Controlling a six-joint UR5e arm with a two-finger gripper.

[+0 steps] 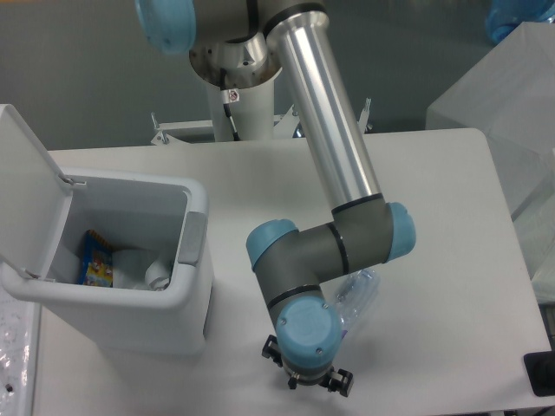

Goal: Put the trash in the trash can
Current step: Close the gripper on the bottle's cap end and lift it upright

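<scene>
Now the arm (325, 130) reaches from its base at the back edge of the desk (442, 217) down toward the front edge; the long silver tube runs forward to a grey elbow with blue caps, then the forearm folds back to the left and the wrist points straight down. The gripper (308, 380) sits under the last blue cap, near the front edge of the desk and about in its middle, and only small black parts of it show to both sides of the wrist. How far the fingers are apart I cannot tell, because the wrist covers them from above, and I also cannot see that they hold anything. The crushed clear bottle (358, 293) lies on the desk just beside the wrist, on its right side, partly hidden under the forearm, and it seems apart from the gripper. The trash can (195, 286) stands at the left side of the desk with its lid (22, 186) flipped up and open. Inside it lie a colourful blue-yellow packet (96, 263) and some white crumpled paper (132, 269) next to it, near the bottom of the bin
</scene>
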